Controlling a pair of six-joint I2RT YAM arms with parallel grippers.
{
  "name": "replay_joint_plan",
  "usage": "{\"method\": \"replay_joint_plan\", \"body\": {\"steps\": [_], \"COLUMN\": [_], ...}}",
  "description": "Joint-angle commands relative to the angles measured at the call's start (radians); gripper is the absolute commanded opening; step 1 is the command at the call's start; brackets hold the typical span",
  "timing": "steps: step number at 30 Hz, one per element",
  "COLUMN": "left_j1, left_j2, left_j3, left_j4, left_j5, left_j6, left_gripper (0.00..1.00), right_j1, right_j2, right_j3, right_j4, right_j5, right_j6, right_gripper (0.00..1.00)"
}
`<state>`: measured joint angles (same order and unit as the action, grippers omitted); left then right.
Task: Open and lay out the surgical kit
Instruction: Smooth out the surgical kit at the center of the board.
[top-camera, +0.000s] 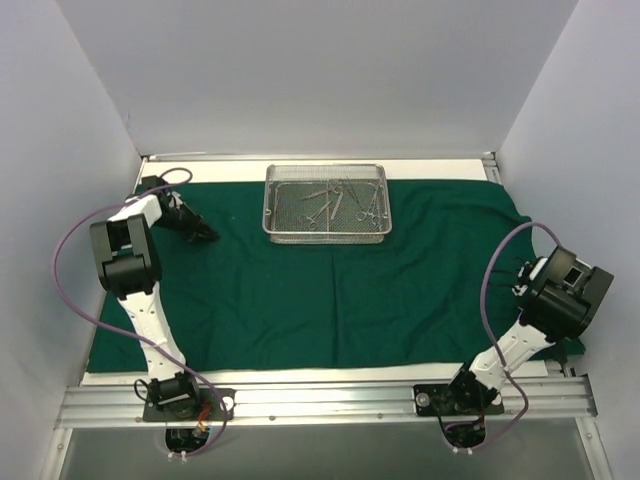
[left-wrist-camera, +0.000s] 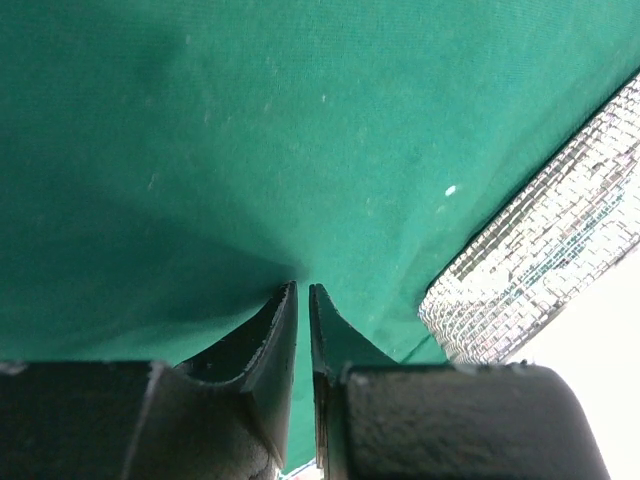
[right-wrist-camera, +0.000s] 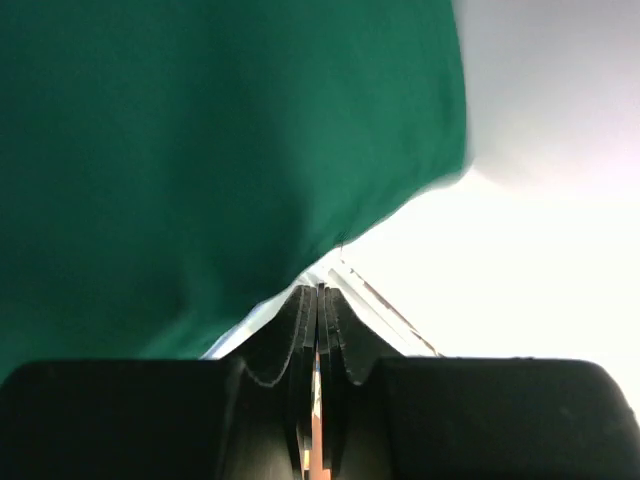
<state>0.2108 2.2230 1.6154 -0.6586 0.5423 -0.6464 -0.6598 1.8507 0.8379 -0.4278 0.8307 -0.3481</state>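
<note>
Surgical kit parts lie spread in front of me, and my left gripper (left-wrist-camera: 303, 288) is down on one of them, the dark green cloth wrap (left-wrist-camera: 250, 130). Its jaws are drawn almost together, with only a thin slit between them, and the tips press on the fabric. The cloth darkens and dips a little at the tips, but I cannot tell whether a fold is caught in the slit. Just past that gripper, at the right of my left wrist view, a corner of the wire-mesh tray (left-wrist-camera: 540, 260) rests on the cloth.

My right gripper (right-wrist-camera: 318, 290) has its jaws pressed flat together, with nothing that I can see between them. It sits just at the edge of the cloth, over the bare white table (right-wrist-camera: 520, 280). That cloth edge looks blurred in my right wrist view.

From above, the cloth lies flat over most of the table. My left gripper is on its far left part, to the left of the tray and apart from it. The tray stands at the far middle of the cloth, and the slim steel instruments (top-camera: 335, 200) lie inside it in a loose crossing heap, too small for me to tell apart. My right arm is folded at the right edge of the cloth near the front, and its wrist hides the gripper in that view.
</note>
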Motion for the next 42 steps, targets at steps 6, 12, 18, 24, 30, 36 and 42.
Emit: {"method": "replay_joint_plan", "body": {"steps": [6, 12, 18, 24, 30, 36, 42], "left_j1": [0.012, 0.010, 0.012, 0.016, 0.036, 0.038, 0.038], "left_j2": [-0.051, -0.040, -0.054, -0.086, -0.072, -0.045, -0.002], "left_j3": [-0.029, -0.020, 0.009, -0.005, 0.008, 0.064, 0.187], "left_j4": [0.054, 0.070, 0.033, -0.001, -0.001, -0.025, -0.093], "left_j5": [0.008, 0.011, 0.018, -0.005, -0.041, -0.068, -0.140], "left_j6": [0.017, -0.002, -0.001, 0.027, 0.040, 0.050, 0.105], "left_gripper": [0.15, 0.15, 0.15, 0.15, 0.15, 0.15, 0.15], "right_j1": [0.070, 0.174, 0.161, 0.106, 0.077, 0.282, 0.442], "right_j2": [-0.208, -0.144, 0.002, -0.010, -0.030, 0.099, 0.220], "right_j3": [-0.057, 0.094, 0.034, -0.111, 0.005, 0.445, 0.824], "right_j4": [-0.011, 0.000, 0.089, 0.172, 0.107, -0.024, 0.021], "right_j5": [0.010, -0.016, -0.079, -0.090, -0.091, -0.096, -0.261], "right_j6": [-0.112, -0.066, -0.005, 0.006, 0.082, 0.286, 0.349], "right_gripper": [0.00, 0.00, 0.00, 0.00, 0.00, 0.00, 0.00]}}
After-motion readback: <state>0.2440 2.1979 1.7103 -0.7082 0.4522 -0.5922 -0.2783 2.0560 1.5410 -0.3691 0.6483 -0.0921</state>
